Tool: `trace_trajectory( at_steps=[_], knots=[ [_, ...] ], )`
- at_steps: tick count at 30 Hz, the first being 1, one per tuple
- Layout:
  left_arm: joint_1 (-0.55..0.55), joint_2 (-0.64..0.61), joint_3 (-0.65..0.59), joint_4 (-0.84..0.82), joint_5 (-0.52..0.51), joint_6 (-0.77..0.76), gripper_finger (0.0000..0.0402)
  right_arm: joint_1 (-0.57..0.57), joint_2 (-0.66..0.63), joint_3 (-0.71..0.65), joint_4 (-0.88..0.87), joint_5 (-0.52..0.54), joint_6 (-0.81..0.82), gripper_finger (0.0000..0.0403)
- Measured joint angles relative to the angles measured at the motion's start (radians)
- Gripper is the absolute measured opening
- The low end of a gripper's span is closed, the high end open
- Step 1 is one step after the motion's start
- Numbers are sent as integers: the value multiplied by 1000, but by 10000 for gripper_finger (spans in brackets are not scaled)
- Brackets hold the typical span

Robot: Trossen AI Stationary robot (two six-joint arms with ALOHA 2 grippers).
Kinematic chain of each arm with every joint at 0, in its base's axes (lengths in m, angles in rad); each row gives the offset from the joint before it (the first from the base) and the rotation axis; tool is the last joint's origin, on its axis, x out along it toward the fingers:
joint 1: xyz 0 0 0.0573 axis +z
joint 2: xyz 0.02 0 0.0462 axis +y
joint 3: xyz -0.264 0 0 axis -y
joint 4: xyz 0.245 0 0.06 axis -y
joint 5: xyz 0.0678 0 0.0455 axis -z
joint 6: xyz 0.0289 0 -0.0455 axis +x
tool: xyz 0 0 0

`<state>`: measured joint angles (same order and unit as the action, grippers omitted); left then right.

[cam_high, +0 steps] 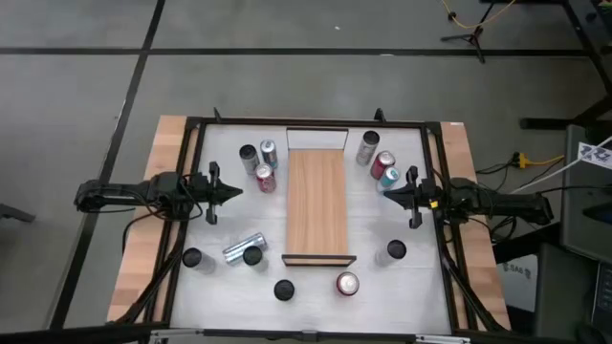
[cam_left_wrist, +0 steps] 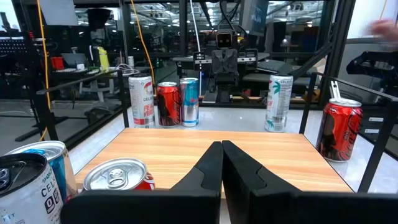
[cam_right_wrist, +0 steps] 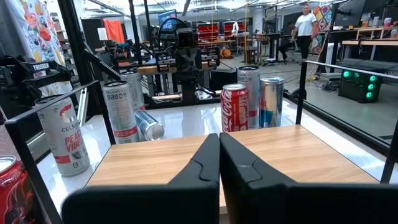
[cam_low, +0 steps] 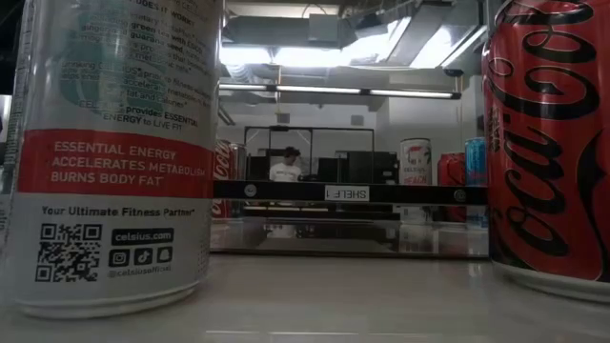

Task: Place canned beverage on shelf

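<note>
The shelf (cam_high: 317,205), a long light-brown plank with a dark lip at its near end, stands raised a little above the middle of the table. Beverage cans stand around it: three at the far left (cam_high: 265,178), three at the far right (cam_high: 382,164), several near the front, among them a red one (cam_high: 346,284). A silver can (cam_high: 237,250) lies on its side. My left gripper (cam_high: 234,192) is shut left of the shelf, its tips (cam_left_wrist: 222,155) pointing level across the plank. My right gripper (cam_high: 387,194) is shut to the right, mirroring it (cam_right_wrist: 219,149). Neither touches anything.
A black frame (cam_high: 196,122) rails the white table. In the low view a white Celsius can (cam_low: 105,152) and a red cola can (cam_low: 553,143) stand close to the camera, with the shelf's lip (cam_low: 348,192) between them. A person (cam_right_wrist: 305,25) walks far behind.
</note>
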<state>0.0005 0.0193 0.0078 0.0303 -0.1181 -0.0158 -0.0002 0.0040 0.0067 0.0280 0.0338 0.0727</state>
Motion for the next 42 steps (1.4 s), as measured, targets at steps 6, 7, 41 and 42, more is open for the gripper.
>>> trace_trajectory(
  at_steps=[6, 7, 41, 42],
  knots=[
    [0, 0, 0, 0, 0, 0, 0, 0, 0, 0, 0, 0, 0, 0],
    [0, 0, 0, 0, 0, 0, 0, 0, 0, 0, 0, 0, 0, 0],
    [0, 0, 0, 8, -3, 261, 0, 0, 0, 0, 54, 44, 216, 0],
    [0, 0, 0, 8, -4, 261, 0, 0, 0, 0, 74, 43, 241, 0]
  ],
)
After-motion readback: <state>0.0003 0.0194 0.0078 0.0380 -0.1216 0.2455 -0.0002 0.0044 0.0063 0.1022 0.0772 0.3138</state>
